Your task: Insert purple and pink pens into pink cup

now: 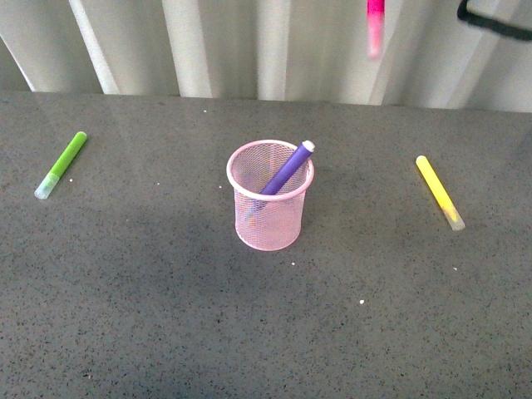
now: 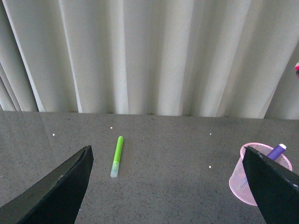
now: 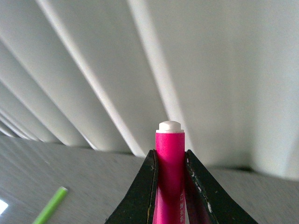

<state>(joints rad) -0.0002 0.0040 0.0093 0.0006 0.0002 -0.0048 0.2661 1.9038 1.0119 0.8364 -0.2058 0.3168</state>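
The pink cup (image 1: 270, 208) stands upright mid-table with the purple pen (image 1: 287, 170) leaning inside it, tip over the rim. My right gripper (image 3: 170, 153) is shut on the pink pen (image 3: 170, 140), which sticks out past its fingers. In the front view the pink pen (image 1: 376, 29) hangs at the top edge, high above the table and to the right of the cup. My left gripper (image 2: 167, 151) is open and empty above the table; the cup (image 2: 237, 179) and the purple pen (image 2: 278, 150) show beside one of its fingers (image 2: 275, 186).
A lime-green pen (image 1: 61, 165) lies at the table's left, also seen in the left wrist view (image 2: 117, 156) and the right wrist view (image 3: 50, 205). A yellow pen (image 1: 440, 193) lies at the right. A pale curtain hangs behind the table. A black arm part (image 1: 495, 21) shows top right.
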